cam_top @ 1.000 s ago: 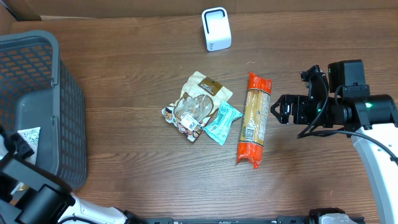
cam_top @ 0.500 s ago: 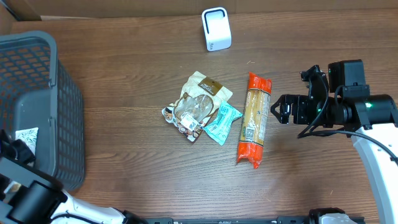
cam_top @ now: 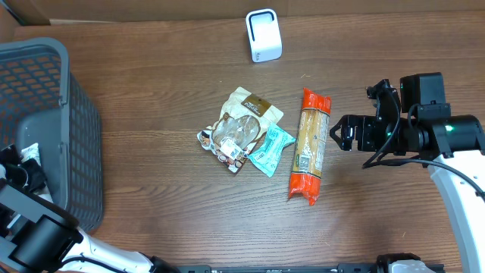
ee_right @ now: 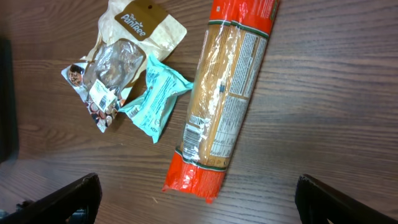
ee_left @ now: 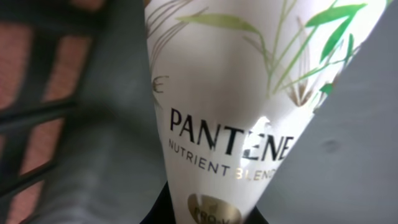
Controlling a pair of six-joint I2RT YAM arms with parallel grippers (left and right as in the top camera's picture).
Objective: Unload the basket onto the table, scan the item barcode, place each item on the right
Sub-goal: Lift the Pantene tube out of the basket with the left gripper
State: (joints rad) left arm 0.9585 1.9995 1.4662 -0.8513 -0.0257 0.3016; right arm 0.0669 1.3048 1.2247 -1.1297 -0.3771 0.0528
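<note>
Dark wood-grain table (cam_top: 151, 98) fills overhead view, grain running 9 to 3 o'clock. Brown cardboard-like wall (cam_top: 136, 7) along 12 o'clock edge. Light even, soft; no hard shadows, slight sheen on tabletop.

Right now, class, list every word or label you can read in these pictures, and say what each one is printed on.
"PANTENE": on the white tube.
"NUTRIENT BLEN": beneath it on the tube, the end lost in glare.
"PanTree", as far as it reads: on the tan bag.
Cut off, unreadable: the gold seal at the tube's lower end.
Too small to read: the print on the pasta pack and the teal packet.
</note>
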